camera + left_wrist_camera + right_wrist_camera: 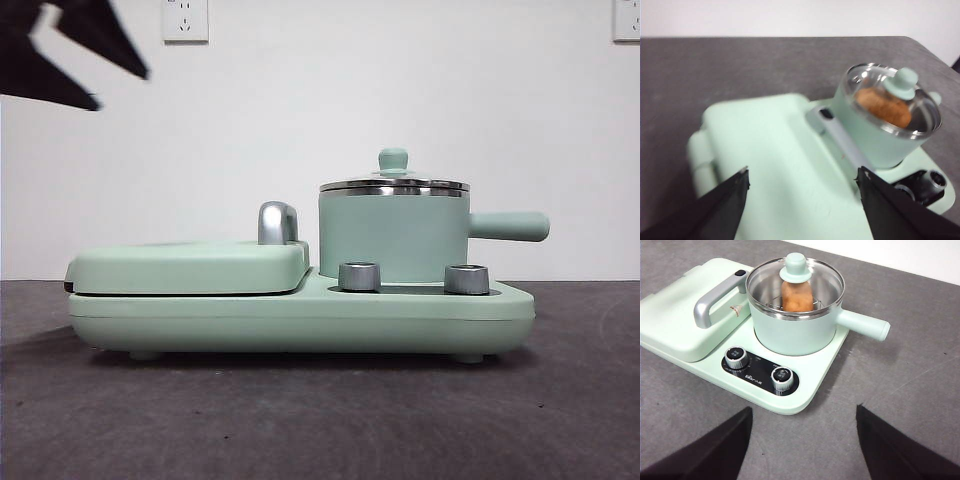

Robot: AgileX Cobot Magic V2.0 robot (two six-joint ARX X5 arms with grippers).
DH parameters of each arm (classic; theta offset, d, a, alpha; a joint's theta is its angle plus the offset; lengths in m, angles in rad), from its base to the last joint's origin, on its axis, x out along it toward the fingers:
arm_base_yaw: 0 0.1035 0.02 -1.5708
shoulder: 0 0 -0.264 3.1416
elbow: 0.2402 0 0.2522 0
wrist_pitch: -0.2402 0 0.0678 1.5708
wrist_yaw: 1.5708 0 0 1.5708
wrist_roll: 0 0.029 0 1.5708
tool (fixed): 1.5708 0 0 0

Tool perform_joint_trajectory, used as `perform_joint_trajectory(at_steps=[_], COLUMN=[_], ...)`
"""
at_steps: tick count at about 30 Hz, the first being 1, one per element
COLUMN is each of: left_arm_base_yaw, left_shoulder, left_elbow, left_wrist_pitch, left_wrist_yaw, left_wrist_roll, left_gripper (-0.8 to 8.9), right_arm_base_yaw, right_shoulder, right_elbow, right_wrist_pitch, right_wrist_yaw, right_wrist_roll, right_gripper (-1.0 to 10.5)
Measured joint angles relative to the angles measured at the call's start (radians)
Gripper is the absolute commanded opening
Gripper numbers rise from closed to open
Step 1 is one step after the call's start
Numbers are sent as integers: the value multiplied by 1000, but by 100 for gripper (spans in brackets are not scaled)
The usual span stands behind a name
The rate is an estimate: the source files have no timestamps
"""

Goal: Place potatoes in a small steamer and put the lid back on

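The potato (pixel 797 297), an orange-brown crusty lump, sits inside the small steamer (pixel 792 330), seen through the clear glass. The lid (pixel 795 271) is seated on the steamer's steel rim, its mint-green knob pointing up. The steamer stands on the right half of a mint-green cooker base (pixel 300 315), its straight side handle sticking out past the base's edge. Just in front of the pot are two steel dials (pixel 782 376) on a black panel. Beside the steamer lies the flat griddle cover (pixel 190 265), closed, with its chrome handle (pixel 715 302) next to the pot. The whole unit rests on the dark grey counter (pixel 320 420).

My left hand (pixel 802 182) hangs above the griddle cover, jaws spread apart and holding nothing. My right hand (pixel 805 415) hovers over the counter in front of the dials, well apart from the steamer, jaws likewise spread and empty.
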Motion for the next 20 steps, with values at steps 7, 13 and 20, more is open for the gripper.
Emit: perform_joint_trajectory(at_steps=[7, 13, 20], left_arm_base_yaw=[47, 47, 47], left_shoulder=[-178, -262, -300], left_elbow=[-48, -48, -48], left_wrist_pitch=[-163, -277, -348], left_wrist_yaw=[0, 0, 0], left_wrist_roll=[-12, -28, -49], left_gripper=[342, 343, 7], right_arm_base_yaw=[0, 0, 0], right_shoulder=[0, 0, 0], right_elbow=[0, 0, 0], right_wrist_pitch=[0, -1, -2], right_wrist_yaw=[-1, -1, -4], right_wrist_roll=[0, 0, 10], right_gripper=[322, 322, 15])
